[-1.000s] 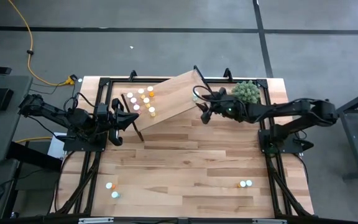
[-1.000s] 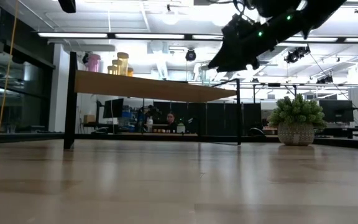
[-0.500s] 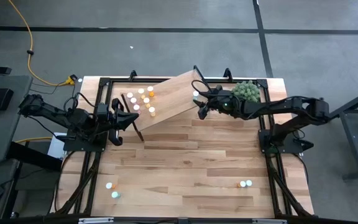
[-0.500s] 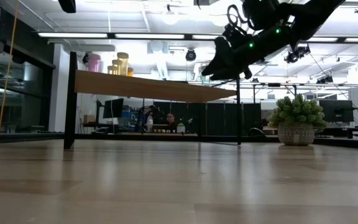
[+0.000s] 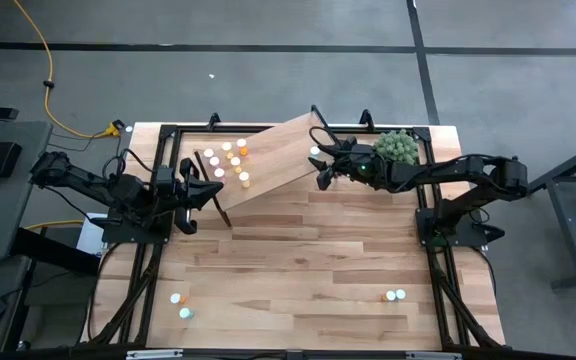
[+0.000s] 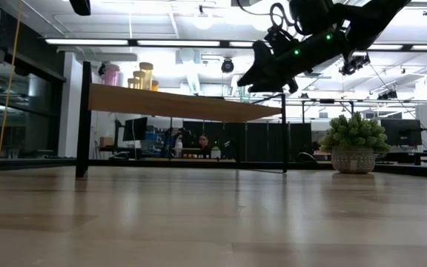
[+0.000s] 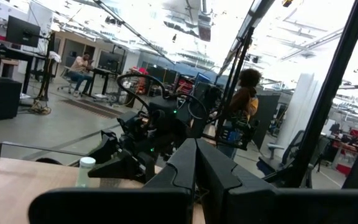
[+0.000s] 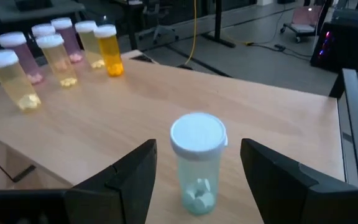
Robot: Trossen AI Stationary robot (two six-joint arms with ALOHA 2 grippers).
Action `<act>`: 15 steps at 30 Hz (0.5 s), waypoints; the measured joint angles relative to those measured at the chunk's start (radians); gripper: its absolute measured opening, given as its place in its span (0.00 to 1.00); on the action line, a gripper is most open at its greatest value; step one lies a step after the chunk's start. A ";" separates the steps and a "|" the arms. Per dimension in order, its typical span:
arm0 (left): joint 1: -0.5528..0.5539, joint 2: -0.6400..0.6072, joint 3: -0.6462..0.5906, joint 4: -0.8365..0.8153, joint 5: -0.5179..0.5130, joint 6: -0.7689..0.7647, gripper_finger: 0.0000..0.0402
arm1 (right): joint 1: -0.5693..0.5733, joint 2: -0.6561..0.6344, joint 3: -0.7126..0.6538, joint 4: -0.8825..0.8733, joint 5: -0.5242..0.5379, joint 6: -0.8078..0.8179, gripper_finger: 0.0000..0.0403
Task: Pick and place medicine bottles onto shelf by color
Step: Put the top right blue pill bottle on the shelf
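A teal medicine bottle (image 8: 197,168) with a white cap stands upright on the right end of the light-wood shelf (image 5: 278,155). My right gripper (image 8: 197,146) is open, one finger on each side of the bottle without touching it; it shows in the high view (image 5: 320,172). Several pink, yellow and orange bottles (image 8: 55,56) stand on the shelf's left part (image 5: 230,162). My left gripper (image 5: 208,190) waits shut beside the shelf's left end, holding nothing.
A fuzzy green plant in a pot (image 5: 396,147) stands close behind my right arm at the far right. Loose bottles stand on the tabletop near its front edge, two at the left (image 5: 180,305) and two at the right (image 5: 395,295). The shelf's black legs (image 6: 86,119) stand on the table.
My right gripper has moved a little toward the table's far edge and left, over the shelf's right end and closer to the teal bottle, tipping slightly downward. It has stayed open. The bottles and shelf have not moved.
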 joint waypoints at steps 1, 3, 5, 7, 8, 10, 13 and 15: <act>0.000 0.000 0.000 0.000 0.000 0.000 0.00 | 0.000 0.000 0.000 0.002 -0.001 0.011 0.56; 0.000 0.000 0.000 0.000 0.000 0.000 0.00 | 0.000 0.000 0.000 -0.003 -0.004 0.014 0.56; 0.000 0.000 0.000 0.000 0.000 0.000 0.00 | 0.000 0.000 0.000 -0.004 -0.004 0.014 0.55; 0.000 0.000 0.000 0.000 0.000 0.000 0.00 | 0.000 0.000 0.000 -0.004 -0.004 0.015 0.53; 0.000 0.000 0.000 0.000 0.000 0.000 0.00 | 0.000 0.000 0.000 -0.004 -0.004 0.015 0.52; 0.000 0.000 0.000 0.000 0.000 0.000 0.00 | 0.000 0.000 0.000 -0.004 -0.004 0.014 0.48; 0.000 0.000 0.000 0.000 0.000 0.000 0.00 | 0.000 0.000 0.000 -0.004 -0.004 0.014 0.43; 0.000 0.000 0.000 0.000 0.000 0.000 0.00 | 0.000 0.000 0.000 -0.004 -0.004 0.014 0.39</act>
